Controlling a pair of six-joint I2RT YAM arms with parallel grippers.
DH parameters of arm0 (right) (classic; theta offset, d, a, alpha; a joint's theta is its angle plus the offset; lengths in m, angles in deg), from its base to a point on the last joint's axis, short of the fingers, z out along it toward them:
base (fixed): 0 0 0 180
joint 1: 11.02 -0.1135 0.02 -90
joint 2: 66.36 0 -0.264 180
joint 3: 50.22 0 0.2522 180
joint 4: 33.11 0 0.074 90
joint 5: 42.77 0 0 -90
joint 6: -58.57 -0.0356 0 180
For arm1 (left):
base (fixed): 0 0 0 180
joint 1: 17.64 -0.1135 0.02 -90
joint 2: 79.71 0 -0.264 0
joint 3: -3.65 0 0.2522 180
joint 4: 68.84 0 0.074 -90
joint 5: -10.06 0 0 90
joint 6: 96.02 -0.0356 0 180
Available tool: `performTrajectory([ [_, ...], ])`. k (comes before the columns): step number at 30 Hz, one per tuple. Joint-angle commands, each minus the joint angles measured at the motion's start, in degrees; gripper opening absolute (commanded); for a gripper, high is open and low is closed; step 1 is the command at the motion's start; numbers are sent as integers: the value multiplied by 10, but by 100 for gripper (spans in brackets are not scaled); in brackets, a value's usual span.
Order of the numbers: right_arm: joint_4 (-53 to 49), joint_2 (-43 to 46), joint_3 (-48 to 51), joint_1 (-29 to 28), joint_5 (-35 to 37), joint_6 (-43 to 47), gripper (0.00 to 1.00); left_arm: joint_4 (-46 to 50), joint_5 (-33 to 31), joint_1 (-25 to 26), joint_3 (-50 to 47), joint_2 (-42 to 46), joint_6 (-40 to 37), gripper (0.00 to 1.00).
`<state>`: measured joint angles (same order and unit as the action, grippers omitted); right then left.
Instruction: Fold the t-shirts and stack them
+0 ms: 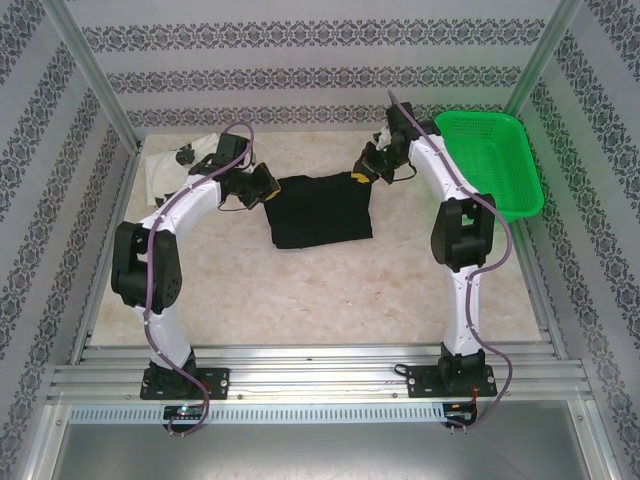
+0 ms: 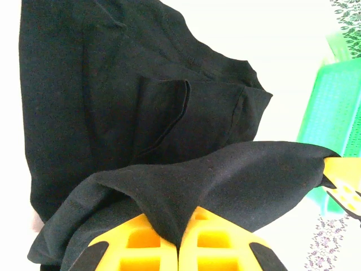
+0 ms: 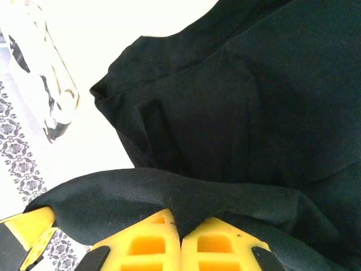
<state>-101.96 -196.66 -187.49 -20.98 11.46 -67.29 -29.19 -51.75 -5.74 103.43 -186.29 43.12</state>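
While the left hand [image 1: 265, 188] and the right hand [image 1: 362, 173] are each closed tight on a lifted edge, the plain black short-sleeved cloth t-shirt [image 1: 320, 212] lies on the pale surface [image 1: 330, 295] left of the green plastic mesh basket [image 1: 500, 185]. The right hand grips the edge nearer the basket, the left hand the farther one. The crumpled white cloth t-shirt with black marks [image 1: 168, 165] lies farthest from the basket.

I read a green mesh basket [image 1: 490, 165] at far right corner, beige marbled table [image 1: 330, 290] beneath it, patterned wall panels [image 1: 300, 40] on three sides, aluminium rails [image 1: 320, 375] along near edge
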Motion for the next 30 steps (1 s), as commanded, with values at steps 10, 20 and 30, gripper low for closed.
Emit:
performTrajectory([
  [10, 11, -71, -77, 22, -4, -26, 0, -46, 22, -23, 45, -60, -15, 0],
  [20, 45, -113, -93, 33, -20, -54, 0, -81, 49, -30, 98, -138, 0, 0],
  [30, 204, -164, -116, 59, -87, -160, 37, -126, 71, -41, 201, -199, 38, 47],
])
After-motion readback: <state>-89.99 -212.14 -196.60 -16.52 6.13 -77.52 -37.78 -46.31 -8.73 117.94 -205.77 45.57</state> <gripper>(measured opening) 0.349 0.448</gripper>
